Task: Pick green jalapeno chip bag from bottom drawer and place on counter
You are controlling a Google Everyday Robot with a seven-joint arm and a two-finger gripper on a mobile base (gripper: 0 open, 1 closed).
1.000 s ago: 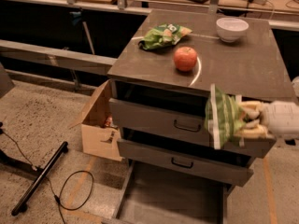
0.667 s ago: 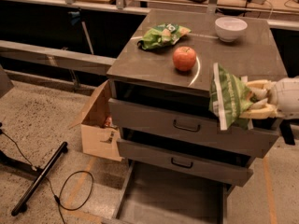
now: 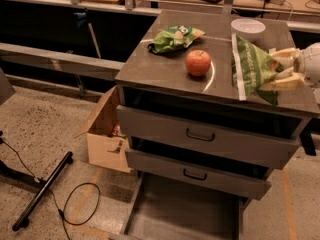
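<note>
**mako77:** So what changed compared with a second ago?

**drawerfan:** Mostly the green jalapeno chip bag [image 3: 250,66]. A second back it hung in front of the top drawer's face, below the edge. A bit later it was level with the edge. Now it's up over the right side of the worktop [image 3: 160,66], just right of the apple [image 3: 198,62] and in front of the white bowl [image 3: 248,26]. Nothing else has moved: the lime-green bag [image 3: 175,36] is at the back left like before, and the bottom drawer [image 3: 185,214] is pulled out with its floor bare.

**mako77:** And the arm?

**drawerfan:** It reaches in from the right edge of the shot, so only the pale wrist shows. The gripper [image 3: 276,69] points left, roughly level, over the worktop's right edge. Its jaws are pinched onto the right side of the chip bag, one finger on the far face and one on the near face.

**mako77:** Is the bag down yet?

**drawerfan:** Can't tell. It's on edge, leaning a little, pale seam facing the apple. Whether its lower corner touches the worktop isn't clear.
</note>
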